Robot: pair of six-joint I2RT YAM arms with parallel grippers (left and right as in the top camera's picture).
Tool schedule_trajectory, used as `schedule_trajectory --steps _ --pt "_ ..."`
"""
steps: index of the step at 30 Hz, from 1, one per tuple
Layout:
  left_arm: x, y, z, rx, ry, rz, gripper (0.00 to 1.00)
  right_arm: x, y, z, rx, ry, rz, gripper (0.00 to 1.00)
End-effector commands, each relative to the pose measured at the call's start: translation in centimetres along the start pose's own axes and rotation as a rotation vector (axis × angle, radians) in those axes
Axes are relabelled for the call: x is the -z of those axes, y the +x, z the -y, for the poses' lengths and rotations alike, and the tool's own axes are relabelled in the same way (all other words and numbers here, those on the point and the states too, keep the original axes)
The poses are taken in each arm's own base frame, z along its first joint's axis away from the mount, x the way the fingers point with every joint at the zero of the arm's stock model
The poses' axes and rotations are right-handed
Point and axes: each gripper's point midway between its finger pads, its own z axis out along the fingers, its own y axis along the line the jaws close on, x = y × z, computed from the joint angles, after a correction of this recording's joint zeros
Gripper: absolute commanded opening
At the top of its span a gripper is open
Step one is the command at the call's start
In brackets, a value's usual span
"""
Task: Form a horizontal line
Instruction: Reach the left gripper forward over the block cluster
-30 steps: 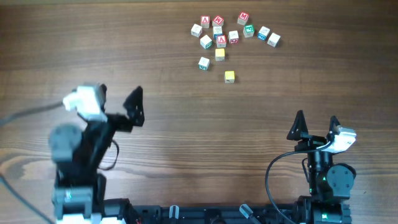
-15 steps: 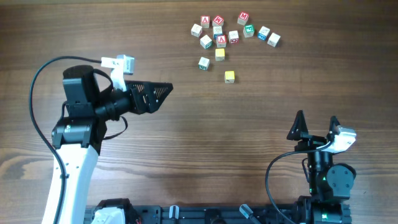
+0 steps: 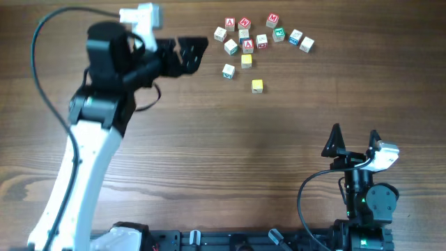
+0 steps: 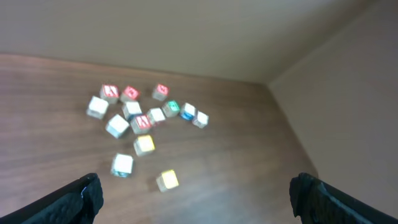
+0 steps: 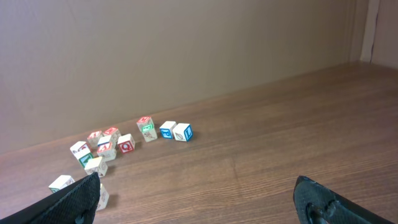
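No line yet: the blocks (image 3: 247,47) lie scattered at the far side of the bench (image 3: 209,153), with one yellow block (image 3: 257,86) stray. The left jaws hover spread beside them; the right jaws (parked near) gape too. Only overhead shows both arms; the left wrist view is blurred.

The left arm (image 3: 83,146) is extended; the left gripper (image 3: 196,54) is just left of the cube cluster (image 3: 258,42), jaws spread wide. The right arm (image 3: 366,202) is folded; the right gripper (image 3: 355,138) is well apart from the cluster, jaws spread.
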Motion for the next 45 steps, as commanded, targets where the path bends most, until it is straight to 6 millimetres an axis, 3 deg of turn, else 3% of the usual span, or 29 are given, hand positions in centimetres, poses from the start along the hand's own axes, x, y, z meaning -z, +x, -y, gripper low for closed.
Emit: schedule_trajectory --steps 1,4,6,8,14,20,23,27,31,34,41,45 --pt "-4.2 -2.6 -1.6 0.002 -0.091 -0.001 0.99 0.1 -0.3 -0.1 -0.005 -0.008 0.012 1.0" --pt "-7.7 -2.7 -2.6 0.006 -0.102 -0.037 0.99 0.1 -0.3 -0.1 -0.005 -0.008 0.012 1.0" --pt "-10.6 -2.1 -4.5 0.008 -0.161 -0.055 0.99 0.1 -0.3 -0.1 -0.005 -0.009 0.012 1.0" --pt "-13.9 -0.3 -6.6 -0.04 -0.216 -0.085 0.99 0.1 -0.3 -0.1 -0.005 -0.009 0.012 1.0" --pt "-21.1 5.6 -13.2 -0.115 -0.358 -0.15 0.99 0.1 -0.3 -0.1 -0.005 -0.009 0.012 1.0" --pt "-26.0 9.1 -17.3 -0.147 -0.363 -0.16 1.0 0.1 -0.3 -0.1 -0.005 -0.009 0.012 1.0" --pt "-28.2 9.4 -18.6 -0.201 -0.373 -0.192 0.99 0.1 -0.3 -0.1 -0.005 -0.009 0.012 1.0" --pt "-30.2 7.7 -18.6 -0.229 -0.364 -0.173 0.99 0.1 -0.3 -0.1 -0.005 -0.009 0.012 1.0" --pt "-30.6 7.0 -18.4 -0.299 -0.353 -0.159 0.98 0.1 -0.3 -0.1 -0.005 -0.009 0.012 1.0" --pt "-30.6 7.4 -19.5 -0.344 -0.395 -0.173 0.94 0.1 -0.3 -0.1 -0.006 -0.009 0.012 1.0" --pt "-31.6 11.2 -20.9 -0.326 -0.387 -0.256 0.94 0.1 -0.3 -0.1 -0.005 -0.009 0.012 1.0" --pt "-32.0 11.0 -20.1 -0.337 -0.372 -0.234 0.79 0.1 -0.3 -0.1 -0.005 -0.009 0.012 1.0"
